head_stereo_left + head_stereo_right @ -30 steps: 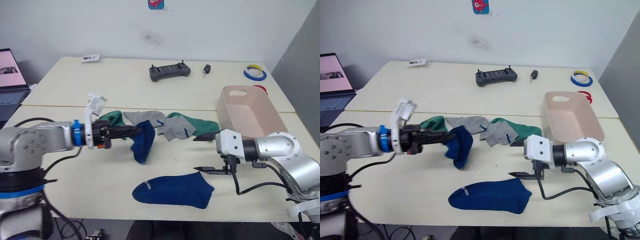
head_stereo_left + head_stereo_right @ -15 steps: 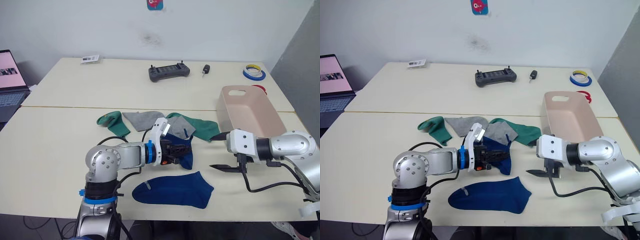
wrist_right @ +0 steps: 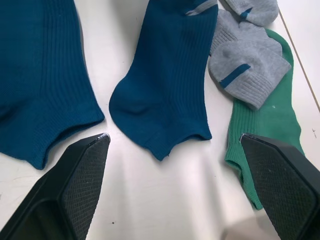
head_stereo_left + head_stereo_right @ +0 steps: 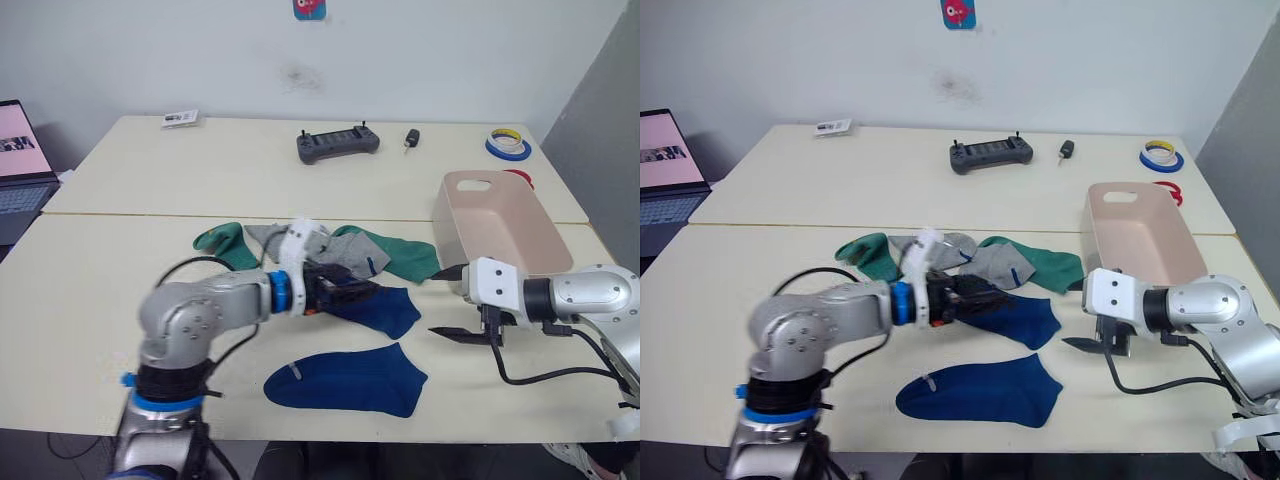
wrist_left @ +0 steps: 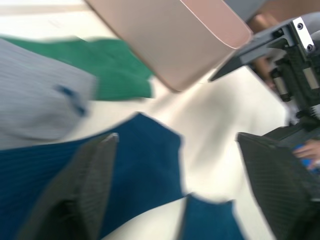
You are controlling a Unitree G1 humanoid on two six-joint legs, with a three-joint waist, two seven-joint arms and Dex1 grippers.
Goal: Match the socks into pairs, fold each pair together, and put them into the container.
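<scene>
Near the middle of the table: left gripper (image 4: 345,292), low over the pile, its two black fingers spread wide in the wrist view, nothing between them.
Under the left gripper: soft royal blue ankle sock (image 4: 380,308), lying flat on the cream table top (image 4: 120,300), its open end pointing toward the right gripper.
Just behind the left gripper: two light grey ankle socks with small blue marks (image 4: 992,265), bunched together and touching the blue sock.
Around the grey socks: two soft teal-green ankle socks, one (image 4: 228,245) on the gripper's left side, one (image 4: 398,255) on its right side, reaching toward the tub.
In front of the left gripper: second royal blue ankle sock (image 4: 345,380), flat near the table's front edge, apart from the first one.
Right of the blue socks: right gripper (image 4: 448,300), fingers wide apart, holding nothing, just above the table.
Behind the right gripper: pale pink-beige plastic tub with rounded corners (image 4: 510,250), with a cut-out handle slot at its far end, no socks seen inside.
</scene>
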